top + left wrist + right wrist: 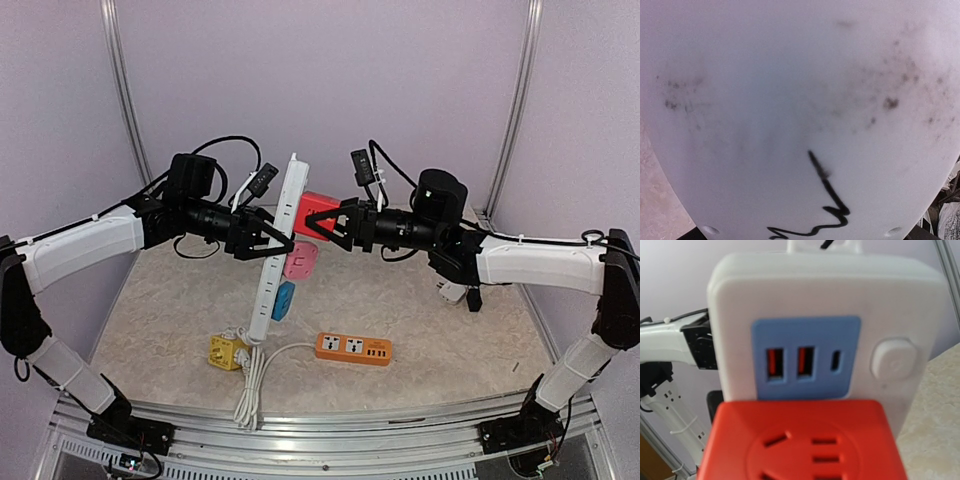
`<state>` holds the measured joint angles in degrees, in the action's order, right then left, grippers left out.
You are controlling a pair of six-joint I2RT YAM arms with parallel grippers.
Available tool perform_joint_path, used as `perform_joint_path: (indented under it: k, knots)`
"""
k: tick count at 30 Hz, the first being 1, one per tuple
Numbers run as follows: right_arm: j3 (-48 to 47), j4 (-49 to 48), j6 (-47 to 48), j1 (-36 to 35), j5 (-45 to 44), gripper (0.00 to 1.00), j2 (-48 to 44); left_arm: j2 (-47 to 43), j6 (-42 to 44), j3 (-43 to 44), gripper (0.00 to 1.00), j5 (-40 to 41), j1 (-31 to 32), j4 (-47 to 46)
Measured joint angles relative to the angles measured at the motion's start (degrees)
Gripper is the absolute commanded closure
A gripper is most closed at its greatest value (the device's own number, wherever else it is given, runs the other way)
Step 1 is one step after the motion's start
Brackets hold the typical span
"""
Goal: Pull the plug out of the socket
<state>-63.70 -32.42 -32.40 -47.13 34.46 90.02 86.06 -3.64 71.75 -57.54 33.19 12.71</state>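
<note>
We have the left gripper (274, 243) clamped on the white power strip (281, 215), which is lifted and tilted. Our right gripper (323, 226) pinches the red plug (316, 211) against the strip's upper face. A pink adapter (300, 262) and a blue adapter (283, 300) crowd just below. A yellow cube (226, 351) and an orange strip (354, 348) lie on the table (450, 340).

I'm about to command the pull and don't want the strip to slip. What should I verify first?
1. Left gripper clamped on the white power strip: ok; the strip fills the left wrist view.
2. Right gripper closed on the red plug: ok; its fingers hold the plug in the top view.
3. Red plug seated against the strip: ok, no gap shows.
4. Pull path clear: ok; the pink plug and blue plug sit lower on the strip.
5. Cord slack: ok, it lies loosely bundled.
</note>
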Motion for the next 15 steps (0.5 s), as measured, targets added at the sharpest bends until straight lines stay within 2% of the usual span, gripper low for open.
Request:
perform_joint_path:
  k: [8,15]
  knots:
    - [-0.1,0.0,0.2,0.0,0.7,0.88,0.0,0.0,0.4,0.1,0.92,-1.0,0.0,0.3]
    - [-0.1,-1.9,-0.4,0.6,5.1,0.89,0.3,0.0,1.1,0.1,0.92,-4.1,0.0,0.3]
